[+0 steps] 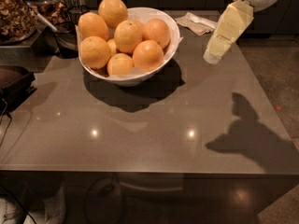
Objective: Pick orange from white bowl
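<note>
A white bowl [161, 64] stands on the grey table at the back left, piled with several oranges. A large orange [148, 55] lies at the front right of the pile, another [95, 52] at the front left, and one [112, 11] sits on top at the back. My gripper [215, 54] hangs from the upper right, cream-coloured, pointing down and left. It is above the table to the right of the bowl, apart from it, and holds nothing.
A crumpled white napkin [199, 22] lies behind the gripper at the table's back edge. Glass jars with dried food [18, 17] stand at the far left, next to a dark object [14, 83]. The grey table [154, 134] stretches toward the front.
</note>
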